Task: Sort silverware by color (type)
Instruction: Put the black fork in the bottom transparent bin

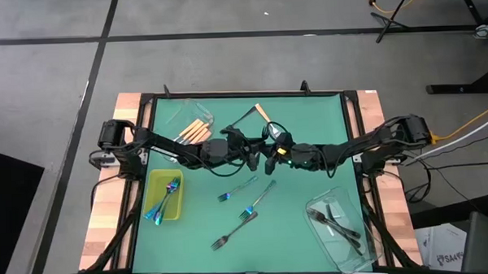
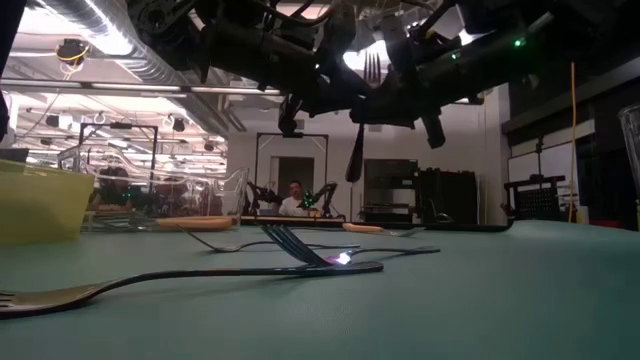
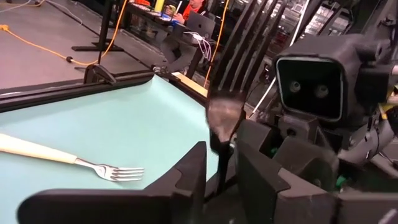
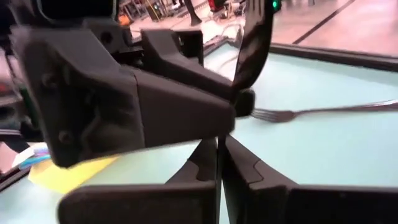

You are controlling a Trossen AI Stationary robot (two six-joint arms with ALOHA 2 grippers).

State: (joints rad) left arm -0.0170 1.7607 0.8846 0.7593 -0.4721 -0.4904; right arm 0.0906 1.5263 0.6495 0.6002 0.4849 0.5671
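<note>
Seen from above, a green table (image 1: 304,232) with two dark robot arms reaching in from either side and meeting at its middle.

Nearest the front edge, on the right, a clear plastic tub (image 1: 363,230) holds several dark grey-black forks (image 1: 336,222). To its left one dark fork (image 1: 233,232) lies alone on the table. Just behind it two iridescent blue-purple forks lie on the table, one (image 1: 258,200) slanted and one (image 1: 236,189) a little farther back. On the left side a yellow-green tray (image 1: 178,206) holds more iridescent forks (image 1: 165,198).

At the table's centre, above the surface, both arms meet on a single dark fork (image 3: 233,93), held upright with its tines pointing up. The right jaws are closed tight on the fork's slim handle, gripping it. The left jaws stand open on either side of the same handle, with one finger (image 3: 189,177) clear of it and a gap showing. The two arms' tips are just beside each other, almost touching.

Behind the arms, toward the far edge, an orange-tan handled fork with a silver head (image 1: 262,112) lies on the table, with another dark fork (image 1: 242,119) near it. At the far left a second clear tub (image 1: 204,114) holds several orange-tan handled forks (image 1: 193,132).

Beyond the table, in the room behind, a person (image 2: 293,200) sits at a distance.
</note>
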